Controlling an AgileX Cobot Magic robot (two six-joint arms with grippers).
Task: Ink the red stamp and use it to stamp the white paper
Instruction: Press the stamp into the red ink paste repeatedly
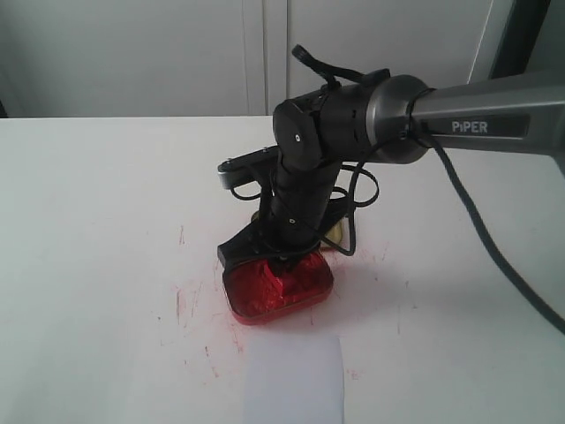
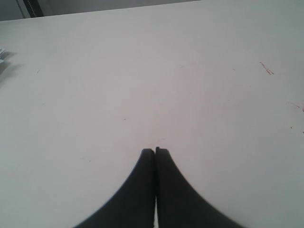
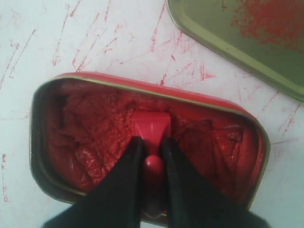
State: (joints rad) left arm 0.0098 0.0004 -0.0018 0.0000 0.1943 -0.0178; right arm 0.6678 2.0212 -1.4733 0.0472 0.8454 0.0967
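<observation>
While the small glossy red plastic stamp (image 3: 151,124) sits base-down in the crumbly red ink paste (image 3: 85,128), the right gripper (image 3: 151,142) is clamped on its narrow knob handle, one black finger each side. The hold from above lets the arm press the flat base straight into the paste. The oval red tin (image 3: 142,88) holding the paste sits mid-table, open. Its shallow gold-lined oval lid (image 3: 228,42) lies just beyond it on the far side, apart from the tin and out of the way of the dip.

The small plain white rectangular sheet of paper (image 1: 294,382) lies flat on the near side of the tin, slightly right, close by but not touching. I'd judge that keeps the carry short after inking. No print shows on it. Step in hand looks like inking - stamping is not yet done.

The left gripper (image 2: 155,151) has its jaws closed together on nothing, over bare white table (image 2: 142,71) - parked clear. Red smears mark the table round the tin.
</observation>
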